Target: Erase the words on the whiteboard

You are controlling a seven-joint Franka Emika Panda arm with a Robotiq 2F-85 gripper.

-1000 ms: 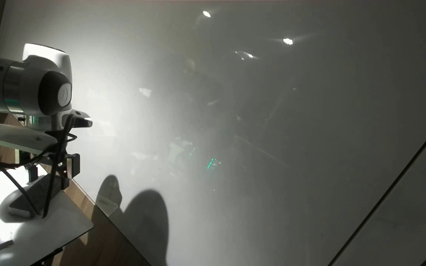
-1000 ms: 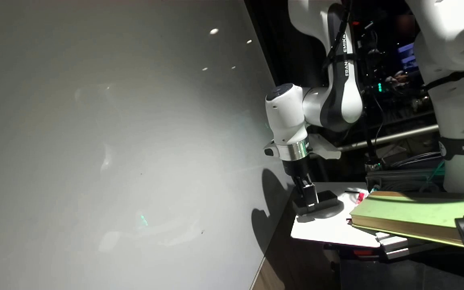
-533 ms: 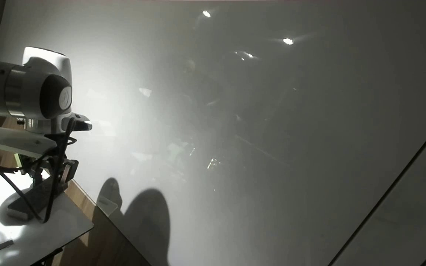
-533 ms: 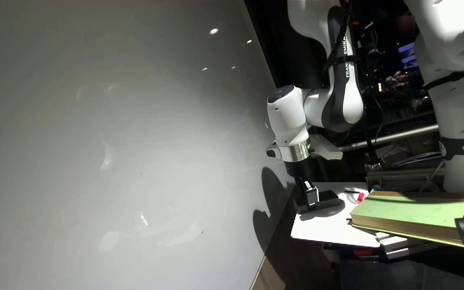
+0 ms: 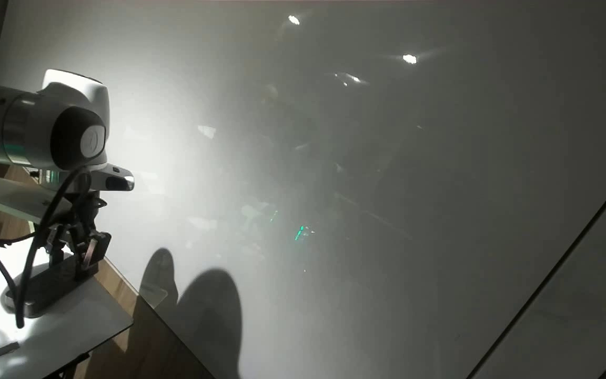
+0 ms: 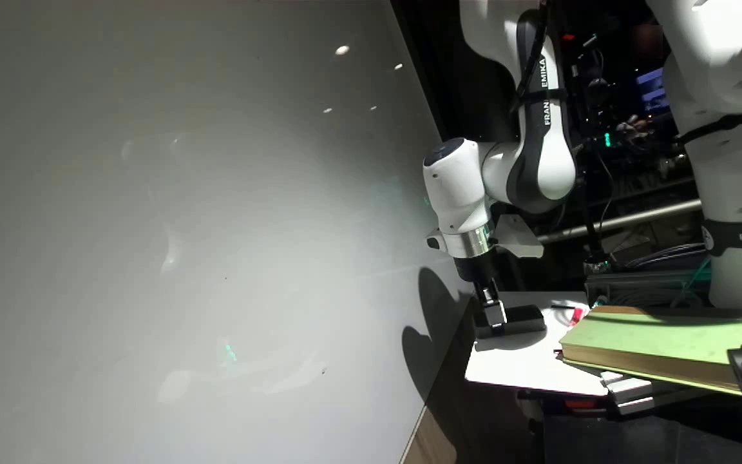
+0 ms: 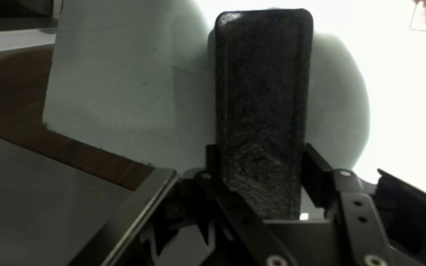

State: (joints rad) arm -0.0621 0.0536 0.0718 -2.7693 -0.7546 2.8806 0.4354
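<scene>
The gripper [image 7: 261, 159] is clamped on a black whiteboard eraser [image 7: 263, 74], one finger against each long side. It takes the narrow width, presumably because the fingers can span that, and sits near the end closer to the whiteboard [image 5: 345, 189]. The embossed face points up, which likely leaves the wiping face down. Whether the eraser rests on the small white desk [image 6: 519, 370] or hangs just clear, I cannot tell. The desk stands beside the board, probably to keep the reach short.

The words to erase belong on that board, but I can make out no handwriting in either exterior view; the teal streaks [image 5: 299, 232] look like reflections. The arm [image 6: 538, 129] reads "FRAN" and, past a black strap [image 6: 543, 95], "EMIKA"; the white column [image 6: 738, 270], likely its base, shows "FRANK", cut off at the edge. The eraser's embossing is too dim to read.
</scene>
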